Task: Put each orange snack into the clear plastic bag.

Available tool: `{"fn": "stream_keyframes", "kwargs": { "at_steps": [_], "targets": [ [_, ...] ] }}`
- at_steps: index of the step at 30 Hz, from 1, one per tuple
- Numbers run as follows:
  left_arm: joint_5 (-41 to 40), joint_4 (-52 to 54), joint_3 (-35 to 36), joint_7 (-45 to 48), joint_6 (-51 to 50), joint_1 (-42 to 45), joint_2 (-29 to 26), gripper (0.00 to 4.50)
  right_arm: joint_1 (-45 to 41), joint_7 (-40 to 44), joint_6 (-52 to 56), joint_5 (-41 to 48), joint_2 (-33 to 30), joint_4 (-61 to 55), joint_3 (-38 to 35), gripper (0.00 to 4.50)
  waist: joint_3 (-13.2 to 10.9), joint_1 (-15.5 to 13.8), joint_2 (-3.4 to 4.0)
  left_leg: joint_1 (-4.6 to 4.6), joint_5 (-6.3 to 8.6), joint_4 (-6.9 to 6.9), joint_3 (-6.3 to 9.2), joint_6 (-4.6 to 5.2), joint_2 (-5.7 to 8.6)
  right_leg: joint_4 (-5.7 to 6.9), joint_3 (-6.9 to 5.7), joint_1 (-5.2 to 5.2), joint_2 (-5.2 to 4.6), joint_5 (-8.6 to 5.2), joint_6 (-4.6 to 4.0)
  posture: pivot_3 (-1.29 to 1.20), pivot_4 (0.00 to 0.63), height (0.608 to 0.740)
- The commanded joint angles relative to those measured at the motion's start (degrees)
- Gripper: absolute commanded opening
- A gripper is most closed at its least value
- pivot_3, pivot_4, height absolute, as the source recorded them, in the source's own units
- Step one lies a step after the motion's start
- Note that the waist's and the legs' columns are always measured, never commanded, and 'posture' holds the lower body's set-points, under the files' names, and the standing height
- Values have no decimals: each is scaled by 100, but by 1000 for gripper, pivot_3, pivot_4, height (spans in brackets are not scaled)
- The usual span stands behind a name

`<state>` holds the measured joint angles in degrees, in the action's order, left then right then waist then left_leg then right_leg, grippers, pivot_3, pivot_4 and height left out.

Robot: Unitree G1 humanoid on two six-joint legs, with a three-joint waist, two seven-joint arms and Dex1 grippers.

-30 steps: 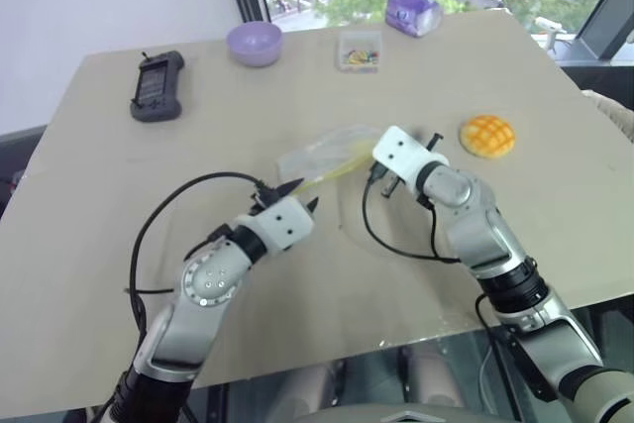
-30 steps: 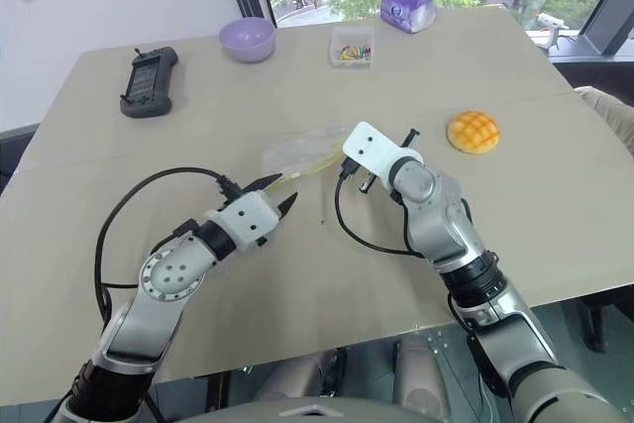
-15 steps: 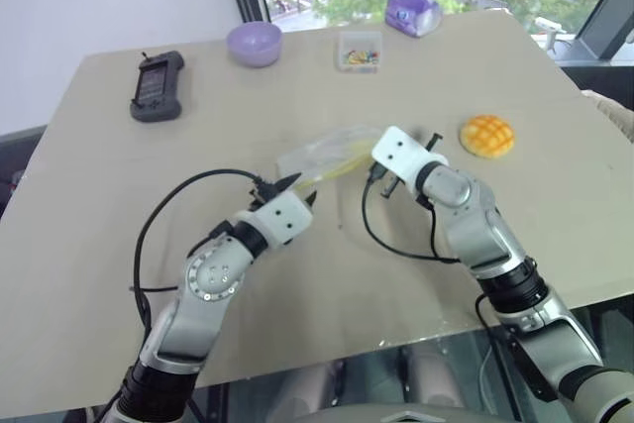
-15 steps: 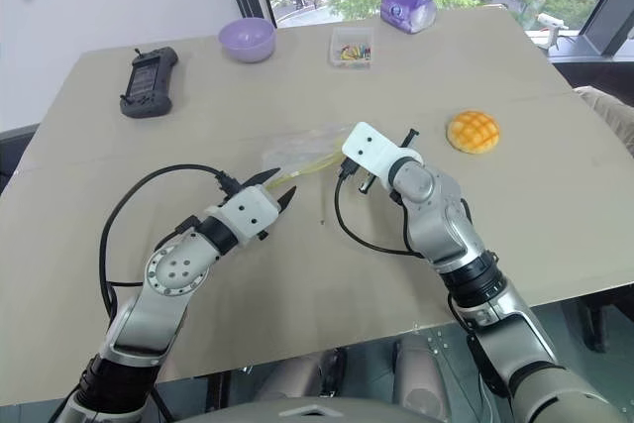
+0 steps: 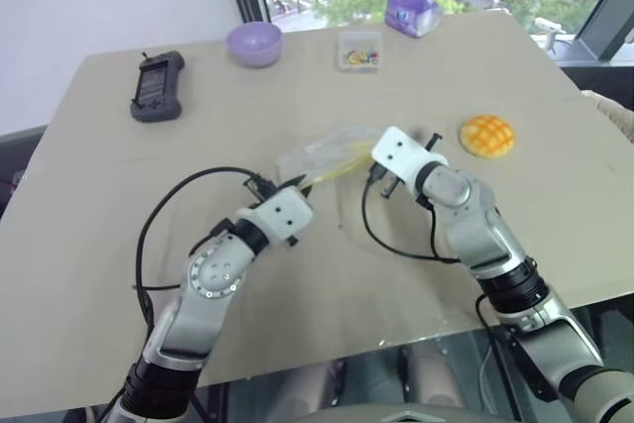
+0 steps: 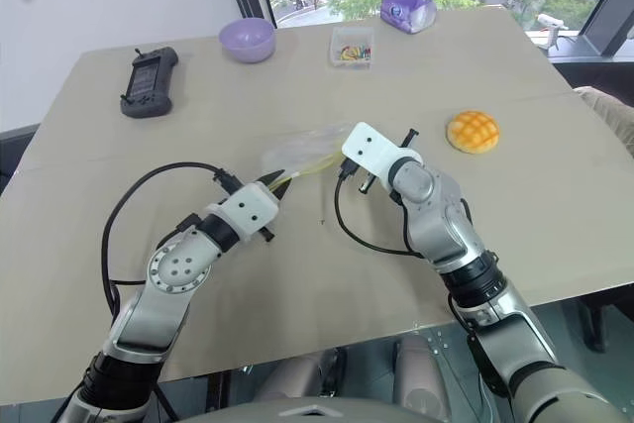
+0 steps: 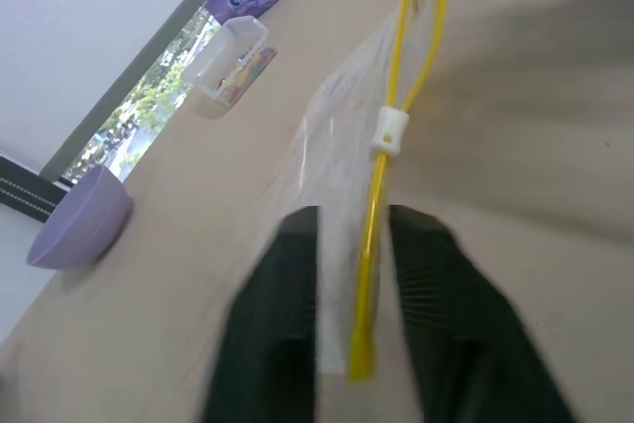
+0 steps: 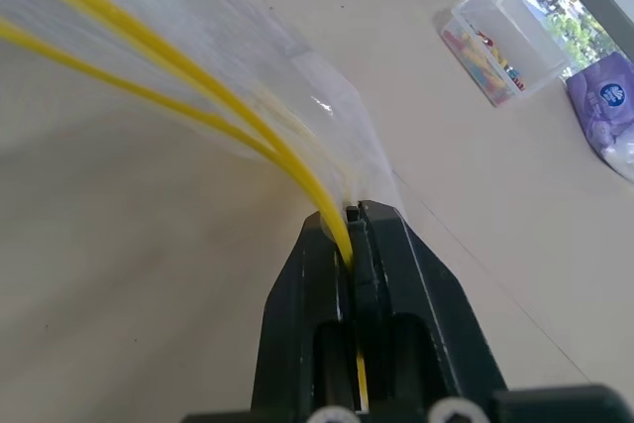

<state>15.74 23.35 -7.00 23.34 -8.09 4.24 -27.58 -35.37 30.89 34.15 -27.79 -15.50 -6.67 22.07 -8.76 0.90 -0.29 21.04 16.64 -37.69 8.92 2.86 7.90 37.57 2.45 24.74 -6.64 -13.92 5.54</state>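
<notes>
The clear plastic bag (image 5: 322,158) lies crinkled at mid-table, its yellow zip strip (image 7: 388,131) stretched between my two grippers. My left gripper (image 5: 296,185) is closing on the near end of the strip; in the left wrist view the strip runs between its black fingers (image 7: 292,274). The right gripper (image 8: 352,217) is shut on the strip's other end, where the two yellow lips meet. One orange snack (image 5: 486,135), a domed bun with a grid top, sits on the table to the right of the right gripper, apart from it.
Along the far side of the table (image 5: 89,205) stand a black handheld controller (image 5: 158,85), a purple bowl (image 5: 255,43), a small clear box of colourful bits (image 5: 359,50) and a purple tissue pack (image 5: 412,12). Black cables loop from both wrists.
My left gripper's fingers, open a second ago, are closing on the near end of the yellow strip. The right arm and the bun have kept still.
</notes>
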Motion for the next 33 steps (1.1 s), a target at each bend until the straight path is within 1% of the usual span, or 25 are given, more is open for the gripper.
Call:
{"fn": "stream_keyframes", "kwargs": {
  "at_steps": [1, 6, 10, 11, 12, 14, 15, 18, 20, 23, 24, 25, 27, 29, 31, 32, 33],
  "targets": [
    [37, 123, 90, -71, 71, -23, 2, 54, -109, -51, -105, -16, 7, -177, 35, 0, 0, -1, 0, 0, 0, -1, 0, 0, 0, 0, 0, 0, 0, 0, 0, 0, 150, 736],
    [38, 115, 86, -68, 63, -40, 5, 54, -102, 12, -206, -1, -41, -202, 56, 0, 0, -1, 0, 0, 0, -1, 0, 0, 0, 1, 0, 0, 0, 0, 0, 0, 150, 736],
    [43, 91, 50, -84, 95, -7, 34, 0, -58, 200, -478, 126, -197, -380, 55, 1311, 0, -1, 0, 1, 0, -4, 0, 0, 0, 1, 0, 0, 0, 0, 0, 0, 150, 736],
    [36, 83, 41, -95, 90, 5, 59, 0, -34, 378, -526, 170, -313, -432, 93, 1972, 0, -2, 0, 1, 1, -5, 0, -1, 0, 1, 0, 0, 0, 0, 0, 0, 150, 736],
    [33, 76, 34, -102, 87, 14, 79, 0, -19, 502, -571, 197, -404, -462, 125, 2355, 0, -5, 0, 1, 1, -5, 0, -1, 0, 2, 0, 0, 0, 0, 0, 0, 150, 736],
    [49, 68, 21, -106, 81, 35, 105, 0, 85, 894, -546, 408, -623, -659, 105, 3309, 0, -10, -1, 2, 1, -7, 1, -1, 0, 1, -2, -1, 0, 0, 0, 0, 150, 736],
    [46, 63, 20, -113, 56, 70, 132, 0, 146, 1116, -565, 521, -863, -820, -9, 3790, 0, -13, -1, 4, 1, -8, 2, -1, 0, 0, -3, -1, 0, 0, 0, 0, 150, 736],
    [42, 50, 14, -129, 21, 123, 172, 0, 253, 1764, -490, 1020, -1463, -1264, -390, 3790, -1, -35, -2, 15, 2, -19, 9, -1, 1, -1, -11, -1, -1, 0, 0, 0, 150, 736],
    [52, 54, 0, -134, 20, 121, 189, 0, 231, 2068, -130, 1547, -1601, -1506, -763, 3790, -2, -21, -4, 26, 4, -35, 13, -2, 2, 2, -14, 2, -1, 1, 1, 0, 150, 736],
    [58, 45, -22, -138, 25, 124, 222, 0, 21, 2005, 626, 2261, -1266, -1643, -1372, 3790, -2, -2, -4, 25, 8, -41, 12, -8, -6, 10, -12, 2, 6, 1, 1, 0, 150, 736],
    [62, 36, -34, -139, 28, 130, 236, 0, -23, 1928, 746, 2416, -1142, -1644, -1497, 3550, -2, -2, -4, 25, 9, -43, 12, -10, -9, 12, -11, 2, 9, 1, 0, 0, 150, 736],
    [70, 29, -50, -143, 31, 138, 252, 0, -27, 1892, 746, 2505, -1091, -1656, -1504, 3275, -2, -5, -4, 24, 10, -44, 13, -12, -12, 14, -11, 2, 11, 1, -1, 0, 150, 736],
    [83, 16, -72, -143, 27, 160, 277, 0, -1, 1809, 808, 2614, -976, -1702, -1422, 3275, -2, -30, -4, 25, 11, -48, 14, -13, -13, 14, -12, 2, 14, 3, -3, 0, 150, 736],
    [91, 16, -84, -131, 16, 183, 294, 0, -8, 1412, 898, 2610, -585, -1641, -1285, 3275, -1, -36, -5, 28, 12, -50, 14, -12, -9, 10, -13, 2, 11, 3, -4, 0, 150, 736],
    [97, 20, -87, -122, 13, 187, 302, 0, -23, 1206, 969, 2625, -365, -1577, -1136, 3275, -1, -16, -5, 29, 12, -52, 15, -12, -9, 11, -13, 4, 11, 3, -4, 0, 150, 736],
    [92, 13, -80, -115, 15, 193, 300, 0, -33, 1175, 976, 2629, -333, -1556, -1072, 2786, -1, -15, -5, 29, 12, -52, 14, -12, -9, 14, -12, 5, 11, 3, -4, 0, 150, 736],
    [91, 15, -76, -111, 9, 198, 299, 0, -51, 1129, 967, 2626, -299, -1517, -1005, 2504, -1, -18, -5, 29, 12, -52, 15, -12, -10, 15, -13, 5, 12, 3, -4, 0, 150, 736]
  ]
}}
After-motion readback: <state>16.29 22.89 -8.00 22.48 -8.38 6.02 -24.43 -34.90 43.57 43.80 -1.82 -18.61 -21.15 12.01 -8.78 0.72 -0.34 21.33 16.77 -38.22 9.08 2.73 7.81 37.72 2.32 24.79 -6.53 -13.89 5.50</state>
